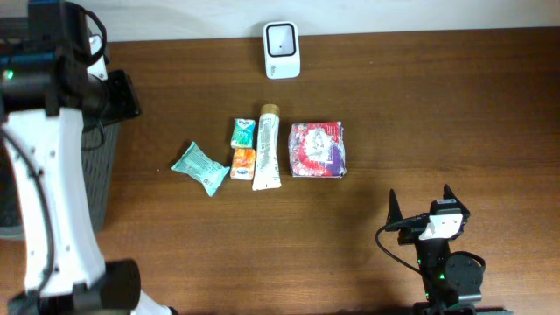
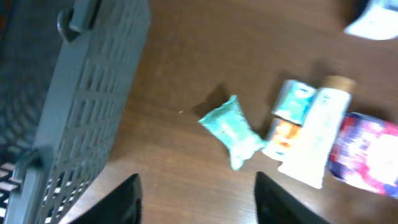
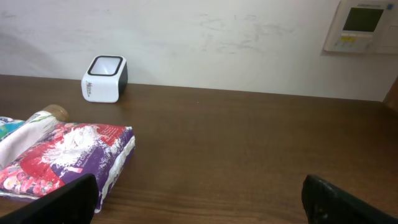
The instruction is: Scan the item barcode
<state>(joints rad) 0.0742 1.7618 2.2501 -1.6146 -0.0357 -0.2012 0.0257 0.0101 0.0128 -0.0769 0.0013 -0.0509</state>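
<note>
The left arm is a long white link between black joints. A thin black cable runs along it, and a green lamp glows on its black upper housing. The right arm is black, with a white block at the wrist, a looped black cord, a small green light and pointed black fingers.

On my dark brown wood-grain table: a teal packet, a white tube with tan cap, a red-and-purple pouch, a white scanner, a grey slatted basket.
</note>
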